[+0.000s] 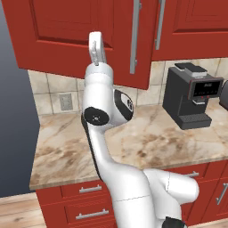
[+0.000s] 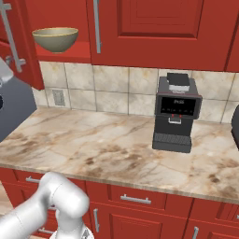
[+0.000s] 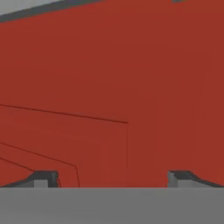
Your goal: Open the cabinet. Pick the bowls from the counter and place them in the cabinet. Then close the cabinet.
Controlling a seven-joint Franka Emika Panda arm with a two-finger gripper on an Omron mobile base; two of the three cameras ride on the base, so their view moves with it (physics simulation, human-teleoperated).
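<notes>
- Just ahead of the fingers (image 3: 112, 177), which stand wide open and empty, the cabinet (image 1: 80, 35) door panel faces them.
- The olive-tan bowl (image 2: 55, 39) sits on the cabinet shelf, off beyond the open door.
- Risk, as I judge it: pushing the door off-centre could let the fingers slide and leave it ajar.
- The dark brown bowl's place I cannot tell (deeper shelf hidden); desk (image 2: 107, 144) holds a coffee machine (image 2: 176, 114).
</notes>
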